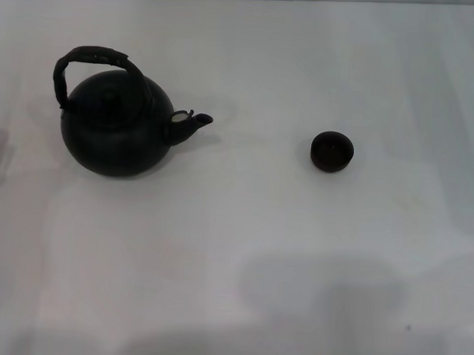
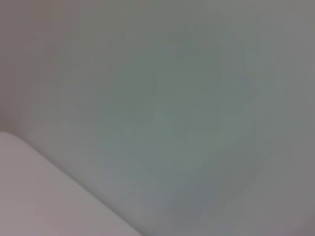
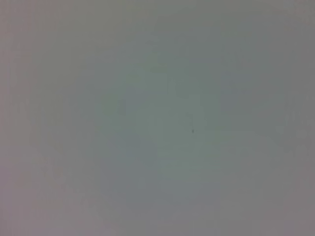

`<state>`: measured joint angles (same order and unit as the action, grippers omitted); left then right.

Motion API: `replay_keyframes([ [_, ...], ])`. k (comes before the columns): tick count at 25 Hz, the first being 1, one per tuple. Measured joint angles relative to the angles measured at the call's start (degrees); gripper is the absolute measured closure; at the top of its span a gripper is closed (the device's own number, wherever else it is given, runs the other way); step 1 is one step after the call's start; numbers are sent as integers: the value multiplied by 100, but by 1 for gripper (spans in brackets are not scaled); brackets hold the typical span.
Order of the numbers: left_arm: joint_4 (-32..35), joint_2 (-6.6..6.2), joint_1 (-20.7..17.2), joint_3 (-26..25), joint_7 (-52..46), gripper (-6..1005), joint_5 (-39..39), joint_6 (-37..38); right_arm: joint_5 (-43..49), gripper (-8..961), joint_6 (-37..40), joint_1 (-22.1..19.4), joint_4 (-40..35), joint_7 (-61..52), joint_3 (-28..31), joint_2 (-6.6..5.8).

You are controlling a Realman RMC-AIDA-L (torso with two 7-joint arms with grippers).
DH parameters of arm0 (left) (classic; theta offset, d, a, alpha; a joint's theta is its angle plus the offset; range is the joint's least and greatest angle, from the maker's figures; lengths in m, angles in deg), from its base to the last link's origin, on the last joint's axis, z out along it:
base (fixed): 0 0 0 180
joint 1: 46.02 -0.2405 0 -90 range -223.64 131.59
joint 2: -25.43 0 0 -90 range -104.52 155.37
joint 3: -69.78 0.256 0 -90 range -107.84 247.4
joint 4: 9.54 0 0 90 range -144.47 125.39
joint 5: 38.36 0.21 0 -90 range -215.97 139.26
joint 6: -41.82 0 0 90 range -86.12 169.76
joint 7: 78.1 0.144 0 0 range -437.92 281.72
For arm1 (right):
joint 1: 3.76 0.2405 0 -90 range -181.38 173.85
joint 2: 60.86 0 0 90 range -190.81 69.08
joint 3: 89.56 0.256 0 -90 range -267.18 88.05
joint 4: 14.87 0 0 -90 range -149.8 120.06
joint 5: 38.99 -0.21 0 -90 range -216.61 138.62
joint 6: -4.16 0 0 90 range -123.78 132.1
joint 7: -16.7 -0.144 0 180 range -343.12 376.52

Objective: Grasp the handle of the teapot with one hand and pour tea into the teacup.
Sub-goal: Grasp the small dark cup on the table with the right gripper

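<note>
Well apart, teapot [image 1: 114, 126] and teacup [image 1: 332, 150].

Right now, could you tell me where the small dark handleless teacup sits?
In the head view, the teacup stands on the robot's right, apart from the black teapot, whose spout points toward it.

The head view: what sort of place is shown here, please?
Probably a lab or test bench, not a real tea room: a plain white table carries only a black teapot and, apart toward the robot's right, a small teacup. No gripper is in view.
</note>
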<state>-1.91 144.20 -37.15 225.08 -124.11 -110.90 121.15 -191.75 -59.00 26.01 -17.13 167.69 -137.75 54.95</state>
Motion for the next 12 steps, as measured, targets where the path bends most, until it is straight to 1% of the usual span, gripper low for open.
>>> replay_keyframes([
  [3, -44, 15, 5, 0, 374, 124, 0, 160, 6, 93, -2, -6, -2, 15, -7, 0],
  [6, -37, 37, -26, 30, 1362, 124, 21, 475, 14, 94, -5, -18, -3, 18, -83, 0],
  [9, 3, 44, -59, 49, 2151, 124, 37, 694, 19, 94, -47, -45, -3, 4, -336, 2],
  [12, 11, 49, -99, 52, 2235, 124, 40, 770, 19, 94, -70, -54, -3, -37, -560, 6],
])
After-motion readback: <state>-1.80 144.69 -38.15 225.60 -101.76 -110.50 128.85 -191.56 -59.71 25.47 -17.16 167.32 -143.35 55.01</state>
